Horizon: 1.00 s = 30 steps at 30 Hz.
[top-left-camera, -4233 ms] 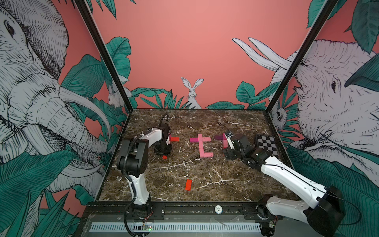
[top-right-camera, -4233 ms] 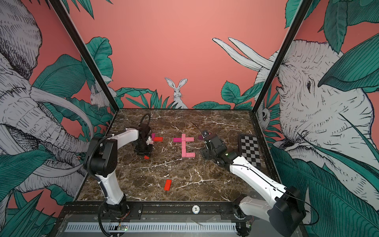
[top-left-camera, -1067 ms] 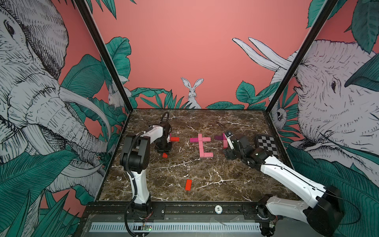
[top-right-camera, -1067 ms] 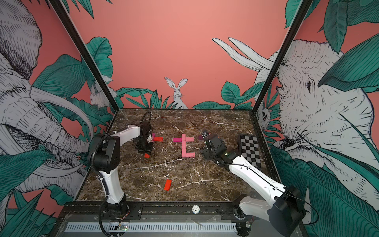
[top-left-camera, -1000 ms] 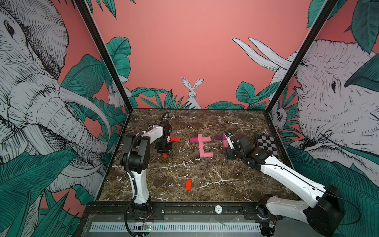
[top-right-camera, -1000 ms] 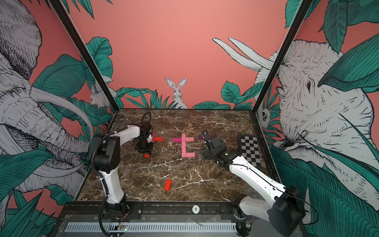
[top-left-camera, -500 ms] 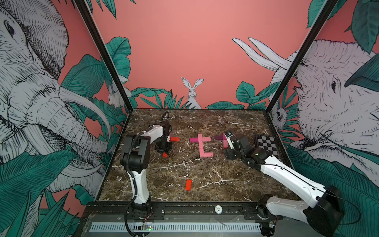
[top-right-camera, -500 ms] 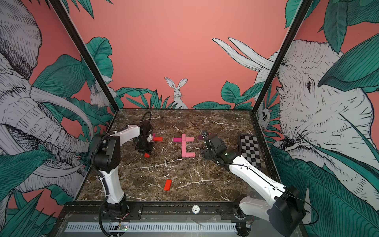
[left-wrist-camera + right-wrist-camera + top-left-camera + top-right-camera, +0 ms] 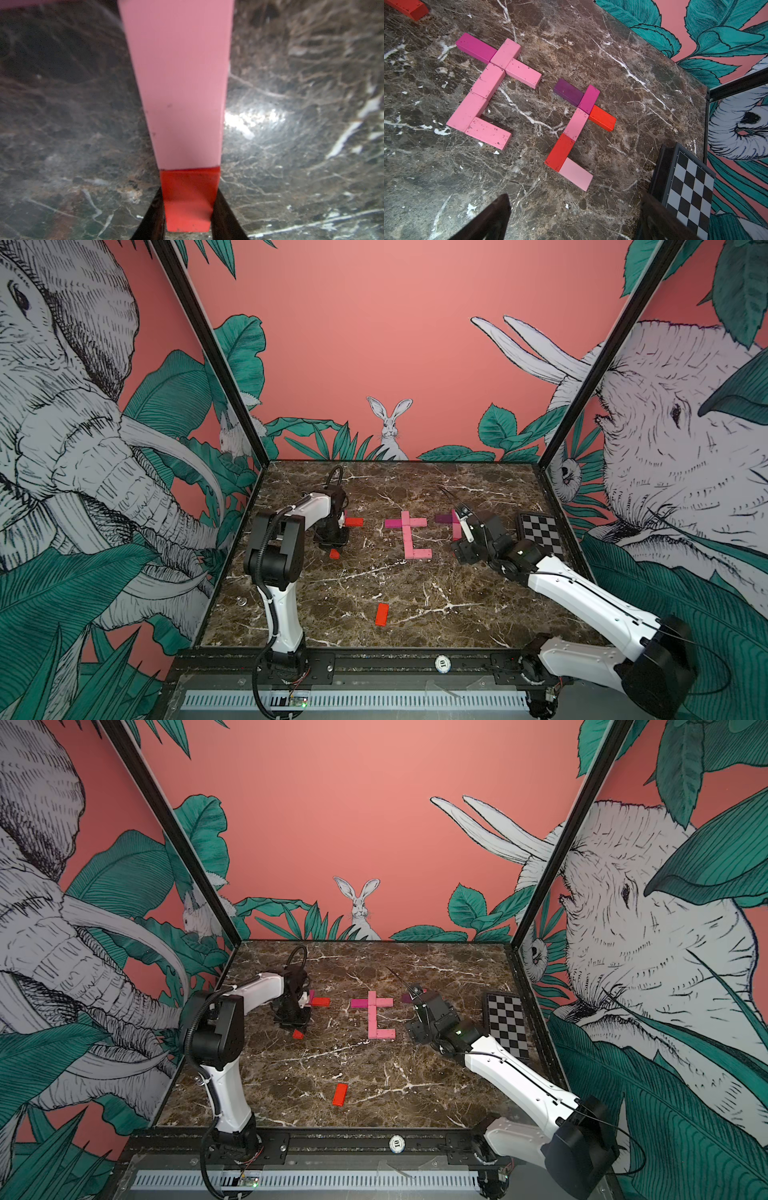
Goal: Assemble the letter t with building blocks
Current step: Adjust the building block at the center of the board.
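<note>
Left wrist, left fingers [image 9: 223,216]: clamped on the two long sides of a red block [image 9: 188,199].
Left wrist, red block: its far end butts squarely against the end of a pale pink block [image 9: 178,83], the two forming one line, with the marble bench [image 9: 301,108] on either side.
Right wrist, right fingers [image 9: 488,220]: spread wide, nothing between them.
Right wrist, pink t [image 9: 488,83]: flat on the bench, with a pink stem and foot and a magenta block at one end of the crossbar.
Right wrist, second t [image 9: 576,124]: near the pink t but apart from it, built of dark purple, magenta, red and pale pink blocks.
Right wrist, checkerboard plate [image 9: 689,187]: near the second t's foot.
Top views, left fingers: pointing down at the bench's left side, with the red block's tip showing below them.
Top views, flat red block [image 9: 354,521]: between the left arm and the pink t.
Top views, loose red block [image 9: 382,614]: alone toward the front edge, well apart from the rest.
Top views, second t: mostly hidden behind the right arm.
</note>
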Tool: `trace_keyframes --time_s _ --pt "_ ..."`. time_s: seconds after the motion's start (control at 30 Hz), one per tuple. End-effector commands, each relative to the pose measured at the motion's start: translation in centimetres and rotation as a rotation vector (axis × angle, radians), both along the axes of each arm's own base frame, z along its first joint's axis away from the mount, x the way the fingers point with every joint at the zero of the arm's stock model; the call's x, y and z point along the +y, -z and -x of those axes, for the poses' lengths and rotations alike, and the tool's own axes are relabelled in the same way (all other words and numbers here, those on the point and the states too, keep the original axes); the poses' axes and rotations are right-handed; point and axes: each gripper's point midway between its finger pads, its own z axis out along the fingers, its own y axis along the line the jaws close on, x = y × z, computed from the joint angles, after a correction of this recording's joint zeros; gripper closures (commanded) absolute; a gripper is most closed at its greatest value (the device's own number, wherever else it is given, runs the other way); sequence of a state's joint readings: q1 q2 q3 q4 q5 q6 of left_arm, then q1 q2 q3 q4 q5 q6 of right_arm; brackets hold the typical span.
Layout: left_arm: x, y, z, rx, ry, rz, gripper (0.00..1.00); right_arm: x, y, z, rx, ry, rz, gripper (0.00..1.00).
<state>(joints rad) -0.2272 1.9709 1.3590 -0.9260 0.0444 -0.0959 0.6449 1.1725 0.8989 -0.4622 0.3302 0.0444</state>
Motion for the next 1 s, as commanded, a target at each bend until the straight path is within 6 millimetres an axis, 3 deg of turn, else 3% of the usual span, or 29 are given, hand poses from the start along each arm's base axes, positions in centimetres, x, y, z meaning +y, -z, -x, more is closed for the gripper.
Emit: trace_keyframes --time_s 0.0,0.97 --pt "0.07 0.63 -0.56 0.001 0.002 0.012 0.68 -0.33 -0.42 -0.28 -0.017 0.017 0.002 0.05" --pt "0.14 0.69 -0.77 0.001 -0.006 0.021 0.69 -0.45 -0.42 -0.21 -0.017 0.02 0.004 0.05"
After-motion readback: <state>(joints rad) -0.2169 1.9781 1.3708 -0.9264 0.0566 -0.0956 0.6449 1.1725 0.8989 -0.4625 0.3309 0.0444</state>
